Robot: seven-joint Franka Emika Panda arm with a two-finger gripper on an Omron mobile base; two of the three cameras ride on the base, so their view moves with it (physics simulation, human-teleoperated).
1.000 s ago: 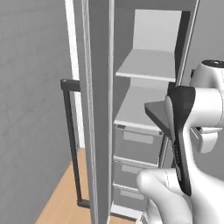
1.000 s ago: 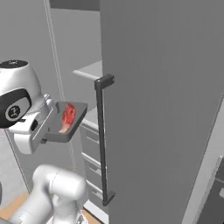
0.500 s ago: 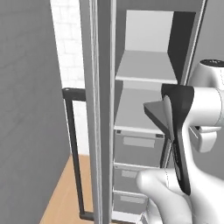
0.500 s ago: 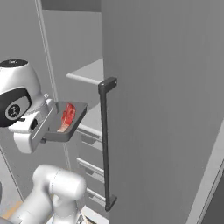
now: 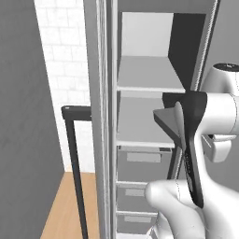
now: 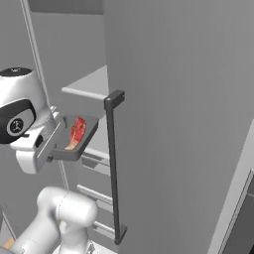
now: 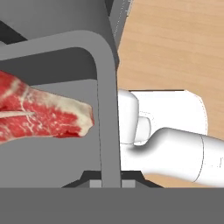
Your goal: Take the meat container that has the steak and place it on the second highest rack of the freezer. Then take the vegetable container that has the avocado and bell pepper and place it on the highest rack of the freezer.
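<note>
Claw [image 7: 111,181] pinching meat container [image 6: 74,149] rim w/ steak [image 6: 77,133], held beside open freezer [image 5: 149,88] shelves

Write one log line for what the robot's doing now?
gripper: shut on meat container | steak: inside | freezer: open, racks ahead

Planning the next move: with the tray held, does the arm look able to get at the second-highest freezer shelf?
Probably yes: the freezer door stands open, and the meat container in the shut claw sits level with that bare shelf.
</note>
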